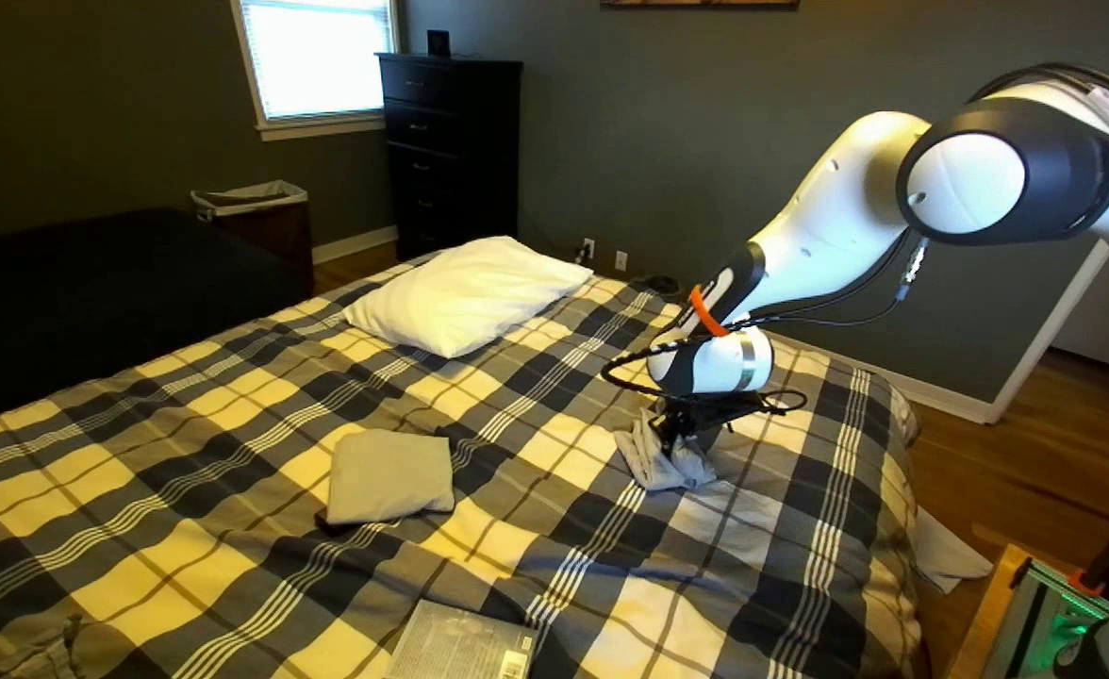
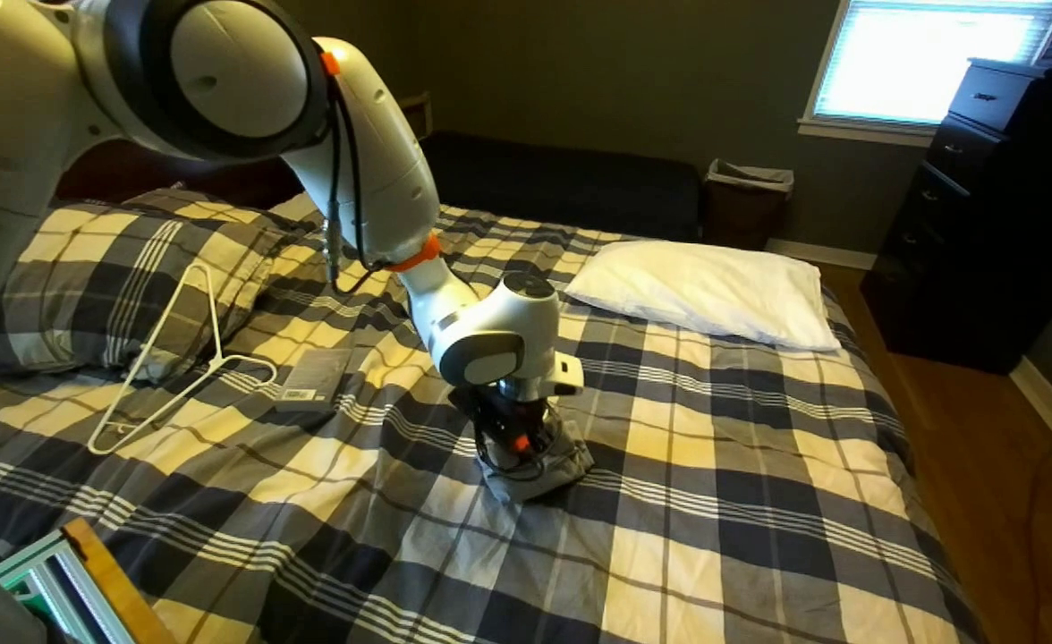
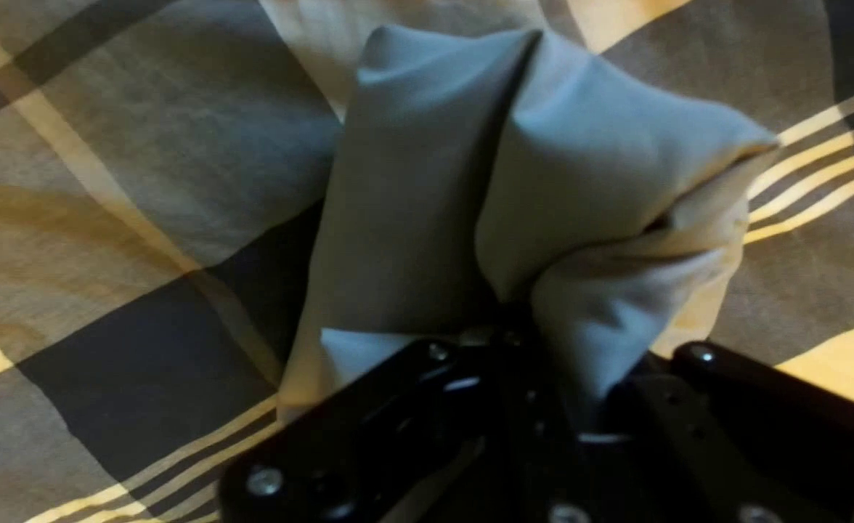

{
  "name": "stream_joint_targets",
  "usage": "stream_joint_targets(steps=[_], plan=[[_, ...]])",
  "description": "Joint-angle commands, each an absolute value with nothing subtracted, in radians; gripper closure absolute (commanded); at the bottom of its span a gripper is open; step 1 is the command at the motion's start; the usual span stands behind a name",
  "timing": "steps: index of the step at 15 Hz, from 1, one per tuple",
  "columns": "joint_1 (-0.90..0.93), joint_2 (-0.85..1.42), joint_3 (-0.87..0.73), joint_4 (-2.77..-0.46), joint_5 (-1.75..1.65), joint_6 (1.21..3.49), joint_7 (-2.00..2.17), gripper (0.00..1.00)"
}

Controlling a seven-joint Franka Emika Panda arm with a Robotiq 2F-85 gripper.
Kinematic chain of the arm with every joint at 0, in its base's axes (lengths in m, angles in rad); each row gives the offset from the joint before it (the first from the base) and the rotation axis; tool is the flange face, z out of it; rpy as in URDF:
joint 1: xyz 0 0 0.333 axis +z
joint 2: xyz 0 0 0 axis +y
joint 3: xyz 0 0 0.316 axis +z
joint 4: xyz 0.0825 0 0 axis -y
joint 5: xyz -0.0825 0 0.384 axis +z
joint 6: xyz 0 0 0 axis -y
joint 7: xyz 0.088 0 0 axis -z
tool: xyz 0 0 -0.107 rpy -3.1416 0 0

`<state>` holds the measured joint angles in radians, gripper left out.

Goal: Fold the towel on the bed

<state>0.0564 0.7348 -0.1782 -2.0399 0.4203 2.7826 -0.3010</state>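
- Gripper (image 3: 571, 388): fingers narrow, pinching the towel (image 3: 412, 232).
- Towel rumpled on the bed (image 1: 554, 467), inward from an edge.
- Pillow (image 1: 470, 297) near the corner towards the dresser (image 1: 455, 151).

In an exterior view I find a folded grey-beige cloth (image 1: 389, 476) and, apart from it, a flat, barcoded grey case (image 1: 465, 641); in an exterior view a white hanger (image 2: 216, 363) lies just beside that case. In both exterior views I make out a tall black dresser (image 1: 455, 151) near a bright window (image 1: 319, 61), and a white-lined brown hamper (image 1: 276, 236) beside a low dark piece of furniture (image 1: 92, 302) whose kind I cannot tell. On the dresser stands a small dark object (image 1: 438, 42), and two pale outlets (image 1: 621, 260) sit low on the wall (image 1: 705, 141).
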Motion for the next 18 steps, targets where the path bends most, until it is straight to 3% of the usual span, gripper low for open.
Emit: stream_joint_targets(steps=[1, 4, 8, 15, 18], plan=[[0.204, 0.803, -0.325, -1.980, 0.212, 2.748, -0.038, 0.54], [0.217, 0.785, -0.337, -1.978, 0.063, 2.740, 0.097, 0.32], [0.081, 0.748, -0.198, -1.967, 0.025, 2.743, 0.021, 0.01], [-0.254, 0.803, 0.155, -1.902, 0.184, 2.684, -0.193, 0.00], [-0.306, 0.865, 0.183, -1.840, 0.225, 2.604, -0.235, 0.00]])
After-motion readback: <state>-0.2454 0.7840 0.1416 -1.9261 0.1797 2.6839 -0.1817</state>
